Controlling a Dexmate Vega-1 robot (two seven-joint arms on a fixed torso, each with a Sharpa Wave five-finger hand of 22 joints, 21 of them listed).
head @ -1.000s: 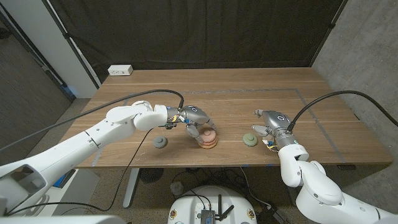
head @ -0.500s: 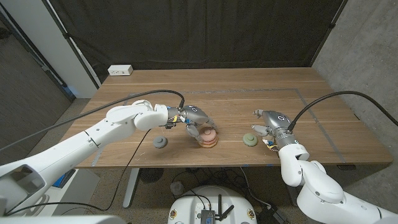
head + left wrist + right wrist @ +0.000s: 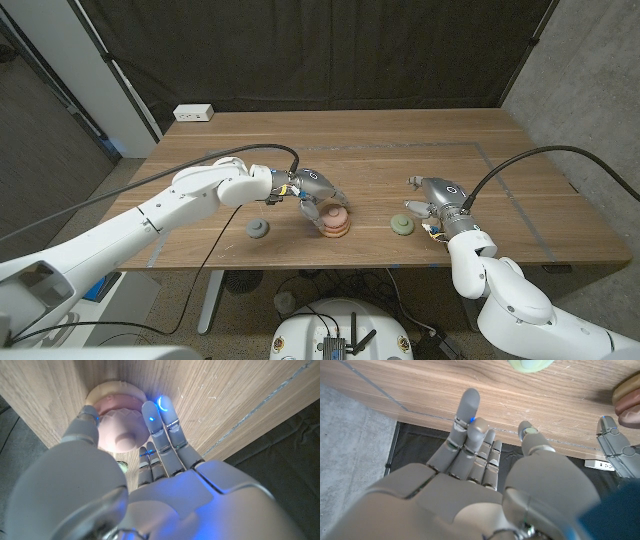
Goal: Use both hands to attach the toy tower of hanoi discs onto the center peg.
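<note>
At table centre: disc stack [image 3: 336,222], pink disc [image 3: 120,435] topmost on the peg; left hand [image 3: 314,195] releasing that disc; right hand [image 3: 437,199] spread, empty, beside 1 green disc [image 3: 402,225]; advice: seat pink level, release slowly.

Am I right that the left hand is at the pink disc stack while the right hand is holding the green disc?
Not quite. The left hand is at the pink disc stack, but the right hand holds nothing; the green disc lies on the table beside it, apart from the fingers, as the head view shows.
</note>
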